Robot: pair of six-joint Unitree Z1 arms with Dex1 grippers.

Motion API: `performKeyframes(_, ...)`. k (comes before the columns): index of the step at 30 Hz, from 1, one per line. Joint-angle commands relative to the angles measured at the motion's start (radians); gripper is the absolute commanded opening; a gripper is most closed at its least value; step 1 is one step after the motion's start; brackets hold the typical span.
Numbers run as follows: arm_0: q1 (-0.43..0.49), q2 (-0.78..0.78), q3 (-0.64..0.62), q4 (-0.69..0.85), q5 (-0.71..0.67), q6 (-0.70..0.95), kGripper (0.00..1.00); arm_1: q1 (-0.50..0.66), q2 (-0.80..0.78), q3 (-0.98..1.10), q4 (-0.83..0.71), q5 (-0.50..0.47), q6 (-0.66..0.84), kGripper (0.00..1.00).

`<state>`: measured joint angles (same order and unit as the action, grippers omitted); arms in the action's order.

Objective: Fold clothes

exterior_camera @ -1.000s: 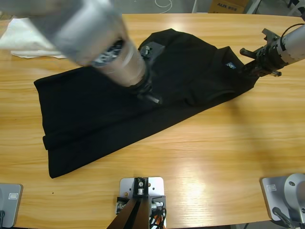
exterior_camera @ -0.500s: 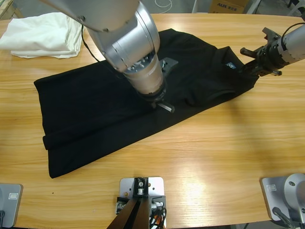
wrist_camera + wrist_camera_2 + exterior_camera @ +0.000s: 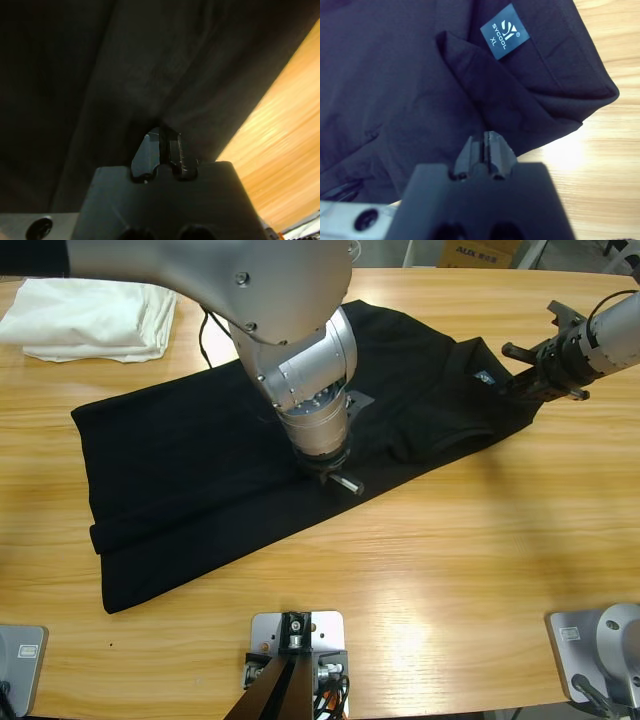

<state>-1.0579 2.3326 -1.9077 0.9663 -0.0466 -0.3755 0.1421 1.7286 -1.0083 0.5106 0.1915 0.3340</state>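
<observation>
- polo shirt (image 3: 200, 470), black, lies spread slantwise across the wooden table (image 3: 450, 570), folded lengthwise, its collar end toward the right edge.
- left gripper (image 3: 164, 142) presses down on the shirt's middle near its lower edge, jaws closed together with no fabric between their tips; in the high view it sits under the big silver arm (image 3: 330, 465).
- right gripper (image 3: 488, 142) has its jaws clenched at the collar end, cloth bunched at the tips, just beside the blue neck label (image 3: 504, 31).
- a folded white cloth (image 3: 95, 320) rests at the table's upper left, apart from the shirt.
</observation>
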Motion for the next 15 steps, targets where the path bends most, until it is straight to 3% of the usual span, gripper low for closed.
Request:
performKeyframes(1, 0.026, 0.085, -0.029, 0.038, 0.068, 0.011, 0.000, 0.007, 0.038, 0.007, -0.001, 0.020, -0.013, 0.000)
performKeyframes(11, 0.094, 0.133, -0.124, 0.085, 0.143, -0.005, 0.000, 0.005, 0.020, 0.010, 0.002, 0.023, -0.013, 0.000)
performKeyframes(15, 0.087, 0.099, -0.167, 0.177, 0.136, -0.002, 0.000, -0.001, 0.004, 0.010, 0.009, 0.024, -0.016, 0.000)
